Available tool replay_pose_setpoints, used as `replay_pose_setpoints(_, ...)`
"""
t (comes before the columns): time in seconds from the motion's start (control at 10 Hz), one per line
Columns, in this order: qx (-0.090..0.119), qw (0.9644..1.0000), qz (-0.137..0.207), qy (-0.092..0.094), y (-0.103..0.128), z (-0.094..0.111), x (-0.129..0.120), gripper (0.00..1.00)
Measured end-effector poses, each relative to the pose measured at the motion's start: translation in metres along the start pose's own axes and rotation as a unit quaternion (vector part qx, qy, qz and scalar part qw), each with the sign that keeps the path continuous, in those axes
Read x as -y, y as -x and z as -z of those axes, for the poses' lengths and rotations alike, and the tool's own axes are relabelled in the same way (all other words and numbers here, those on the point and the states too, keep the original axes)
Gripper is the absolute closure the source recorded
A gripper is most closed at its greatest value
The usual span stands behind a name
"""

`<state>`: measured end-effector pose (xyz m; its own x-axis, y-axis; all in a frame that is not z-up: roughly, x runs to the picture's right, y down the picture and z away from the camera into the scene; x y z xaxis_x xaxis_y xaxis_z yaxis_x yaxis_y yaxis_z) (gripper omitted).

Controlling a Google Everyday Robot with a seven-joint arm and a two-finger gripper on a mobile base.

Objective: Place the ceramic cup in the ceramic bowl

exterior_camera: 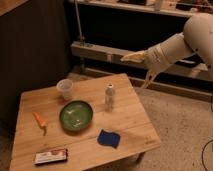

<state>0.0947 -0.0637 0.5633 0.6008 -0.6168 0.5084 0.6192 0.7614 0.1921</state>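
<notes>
Nothing done yet, we reckon: our gripper (134,71) hangs empty, jaws apart, off the table (131,125). The ceramic cup (65,89) sits well away from it, beside the ceramic bowl (76,115).

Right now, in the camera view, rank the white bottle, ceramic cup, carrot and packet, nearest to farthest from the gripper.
The gripper hangs beyond the table's far-right edge.
1. white bottle, centre right
2. ceramic cup, far left
3. carrot, left side
4. packet, front left

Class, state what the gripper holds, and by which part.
Nothing: the gripper hangs in the air beyond the table, apart from the ceramic cup.
</notes>
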Motion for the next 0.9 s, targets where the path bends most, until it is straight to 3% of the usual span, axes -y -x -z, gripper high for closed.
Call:
replay_pose_setpoints(0.1,-0.041,0.9991,0.012,-0.002,0.005,-0.004,0.002,0.20)
replay_pose_setpoints(0.2,-0.069,0.9974,0.021,-0.003,0.008,-0.013,0.007,0.20)
replay_pose_setpoints(0.3,-0.078,0.9965,0.029,-0.004,0.005,-0.024,0.013,0.20)
replay_pose_setpoints(0.4,-0.066,0.9971,0.037,-0.007,-0.002,-0.037,0.021,0.20)
replay_pose_setpoints(0.5,-0.036,0.9983,0.044,-0.012,-0.012,-0.051,0.029,0.20)
replay_pose_setpoints(0.6,0.019,0.9983,0.053,-0.017,-0.020,-0.069,0.042,0.20)
replay_pose_setpoints(0.7,0.087,0.9939,0.066,-0.019,-0.026,-0.091,0.058,0.20)
replay_pose_setpoints(0.8,0.123,0.9889,0.081,-0.017,-0.026,-0.109,0.071,0.20)
replay_pose_setpoints(0.9,0.143,0.9847,0.099,-0.011,-0.021,-0.128,0.084,0.20)
